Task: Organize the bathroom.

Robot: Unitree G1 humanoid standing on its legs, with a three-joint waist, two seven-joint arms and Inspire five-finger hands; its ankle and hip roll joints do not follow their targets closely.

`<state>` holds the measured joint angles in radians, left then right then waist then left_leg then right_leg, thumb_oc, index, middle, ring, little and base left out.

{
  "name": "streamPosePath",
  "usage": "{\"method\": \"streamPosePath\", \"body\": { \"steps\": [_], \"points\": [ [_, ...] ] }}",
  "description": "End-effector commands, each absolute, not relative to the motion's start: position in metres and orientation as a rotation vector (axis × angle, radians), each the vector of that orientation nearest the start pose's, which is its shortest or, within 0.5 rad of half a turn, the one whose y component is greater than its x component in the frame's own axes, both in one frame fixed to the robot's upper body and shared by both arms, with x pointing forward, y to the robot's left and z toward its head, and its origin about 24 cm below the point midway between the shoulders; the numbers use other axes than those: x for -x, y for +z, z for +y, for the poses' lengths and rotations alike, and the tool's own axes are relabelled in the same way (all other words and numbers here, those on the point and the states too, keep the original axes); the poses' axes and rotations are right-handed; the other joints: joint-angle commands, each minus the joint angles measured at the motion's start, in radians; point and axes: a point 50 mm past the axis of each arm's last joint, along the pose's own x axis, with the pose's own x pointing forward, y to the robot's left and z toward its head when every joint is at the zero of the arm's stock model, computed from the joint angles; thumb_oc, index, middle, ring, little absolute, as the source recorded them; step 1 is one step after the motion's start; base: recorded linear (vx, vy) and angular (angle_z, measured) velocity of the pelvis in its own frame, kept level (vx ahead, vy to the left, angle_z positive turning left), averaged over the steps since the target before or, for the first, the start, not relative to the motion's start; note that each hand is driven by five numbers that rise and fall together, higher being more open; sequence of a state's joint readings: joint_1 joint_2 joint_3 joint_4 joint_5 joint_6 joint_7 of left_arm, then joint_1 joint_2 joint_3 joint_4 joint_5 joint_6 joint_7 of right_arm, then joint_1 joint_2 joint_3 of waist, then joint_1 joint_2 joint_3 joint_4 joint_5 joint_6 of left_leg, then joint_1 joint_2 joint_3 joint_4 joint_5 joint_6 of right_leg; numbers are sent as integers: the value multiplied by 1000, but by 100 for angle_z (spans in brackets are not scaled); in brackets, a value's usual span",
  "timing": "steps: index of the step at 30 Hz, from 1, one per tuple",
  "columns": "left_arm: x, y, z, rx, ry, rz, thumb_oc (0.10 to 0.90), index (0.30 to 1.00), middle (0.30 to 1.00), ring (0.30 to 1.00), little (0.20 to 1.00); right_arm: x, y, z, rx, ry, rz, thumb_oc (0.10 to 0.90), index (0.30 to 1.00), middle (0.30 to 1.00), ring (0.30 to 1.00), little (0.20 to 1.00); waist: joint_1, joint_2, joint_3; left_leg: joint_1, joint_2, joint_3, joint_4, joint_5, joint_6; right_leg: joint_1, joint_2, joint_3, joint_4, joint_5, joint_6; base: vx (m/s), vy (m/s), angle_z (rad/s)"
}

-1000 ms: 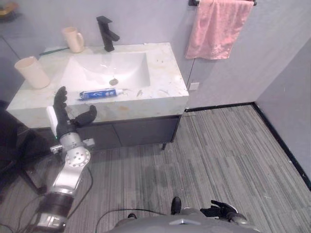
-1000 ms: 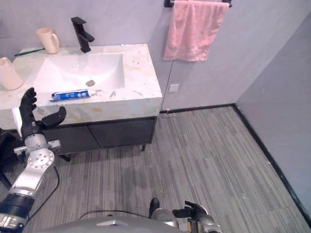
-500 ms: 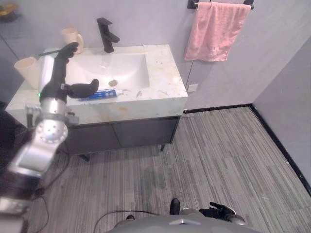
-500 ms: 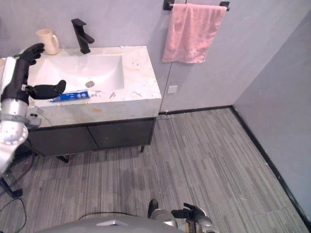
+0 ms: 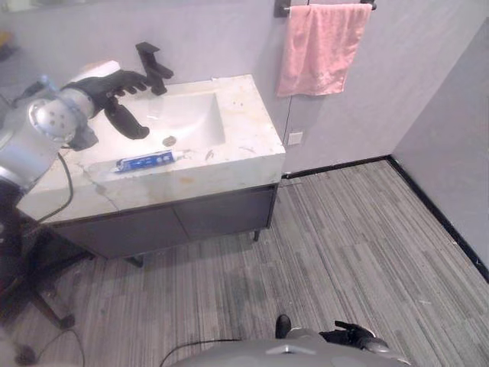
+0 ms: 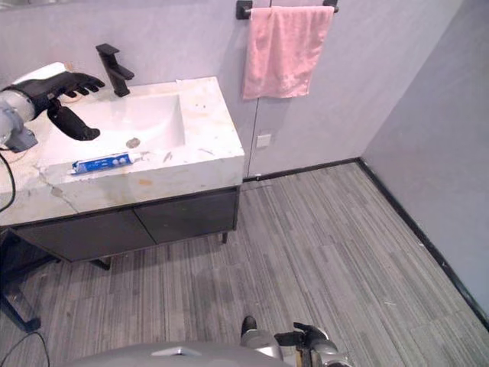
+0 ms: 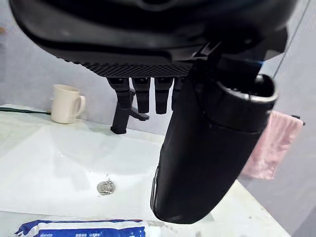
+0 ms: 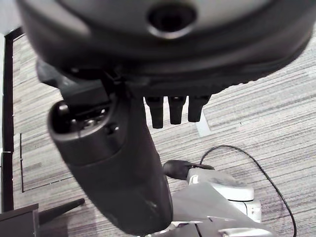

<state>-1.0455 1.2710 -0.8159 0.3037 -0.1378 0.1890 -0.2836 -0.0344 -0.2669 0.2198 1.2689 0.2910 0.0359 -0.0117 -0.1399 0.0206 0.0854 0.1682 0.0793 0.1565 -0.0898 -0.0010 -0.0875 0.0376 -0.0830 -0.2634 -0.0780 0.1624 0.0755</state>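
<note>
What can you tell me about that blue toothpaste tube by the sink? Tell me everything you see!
The toothpaste tube is blue with a white end, and looks like soft plastic. It lies flat on the pale marble-look counter, along the front edge of the white basin, just in front of the drain. Its white end points toward the pink towel's side. Nothing touches it: the robot's left hand is open above the basin, further back near the black faucet.

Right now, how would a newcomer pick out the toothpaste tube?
Find the white marble vanity top to the left of the pink hanging towel. On its front strip, before the white basin, lies the blue-and-white toothpaste tube, flat: the one blue thing there.
</note>
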Motion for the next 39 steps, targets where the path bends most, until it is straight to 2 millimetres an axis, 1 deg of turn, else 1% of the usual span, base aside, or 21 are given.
{"method": "streamPosePath", "body": {
  "steps": [1,3,7,11,17,19,21,28,34,36,39],
  "points": [
    [-333,341,293,-1417,5,-9,800,900,900,900,900,-103,-156,-250,156,-190,1241,800,900,900,900,900,10,71,-30,-35,-24,140,71,-33,50,21,3,68,43,-147,125,0,0,0],
    [-335,342,290,-1414,-41,38,800,900,900,900,900,-104,-156,-249,156,-188,1241,800,900,900,900,900,9,73,-31,-37,-24,143,72,-31,48,21,4,66,41,-146,126,0,0,0],
    [-341,338,291,-1418,-59,116,800,900,900,900,900,-105,-156,-246,156,-181,1241,800,900,900,900,900,5,75,-34,-41,-23,148,76,-32,48,20,6,65,41,-149,125,2,-9,0],
    [-344,331,293,-1394,-40,168,800,900,900,900,900,-107,-156,-244,147,-185,1242,800,900,900,900,900,4,75,-38,-43,-24,147,79,-34,48,23,9,63,39,-152,122,3,-8,0],
    [-341,328,304,-1383,12,230,800,900,900,900,900,-106,-156,-246,138,-203,1253,800,900,900,900,900,8,78,-38,-48,-24,140,85,-34,46,26,12,64,39,-156,119,0,0,0],
    [-338,330,310,-1398,45,236,800,900,900,900,900,-104,-156,-248,137,-208,1257,800,900,900,900,900,10,80,-38,-48,-25,135,86,-34,46,28,13,63,40,-158,117,0,0,0],
    [-334,336,315,-1430,75,238,800,900,900,900,900,-102,-156,-252,138,-212,1262,800,900,900,900,900,11,82,-39,-47,-25,130,84,-33,46,30,14,63,41,-160,117,32,11,0],
    [-324,346,323,-1477,60,312,800,900,900,900,900,-99,-154,-260,145,-220,1260,800,900,900,900,900,13,88,-41,-44,-26,123,75,-30,43,33,13,62,37,-158,119,9,3,0],
    [-319,352,332,-1486,57,361,800,900,900,900,900,-98,-153,-262,149,-228,1257,800,900,900,900,900,6,93,-39,-42,-29,125,70,-29,44,32,12,61,39,-155,123,35,12,0],
    [-318,354,335,-1511,76,362,800,900,900,900,900,-97,-153,-263,151,-231,1258,800,900,900,900,900,4,96,-39,-43,-30,127,69,-29,45,30,11,60,42,-156,124,38,13,0],
    [-317,356,342,-1499,96,367,800,900,900,900,900,-94,-154,-264,153,-232,1265,800,900,900,900,900,-1,97,-38,-42,-32,131,69,-31,47,28,11,60,48,-159,124,50,11,0]
  ]
}}
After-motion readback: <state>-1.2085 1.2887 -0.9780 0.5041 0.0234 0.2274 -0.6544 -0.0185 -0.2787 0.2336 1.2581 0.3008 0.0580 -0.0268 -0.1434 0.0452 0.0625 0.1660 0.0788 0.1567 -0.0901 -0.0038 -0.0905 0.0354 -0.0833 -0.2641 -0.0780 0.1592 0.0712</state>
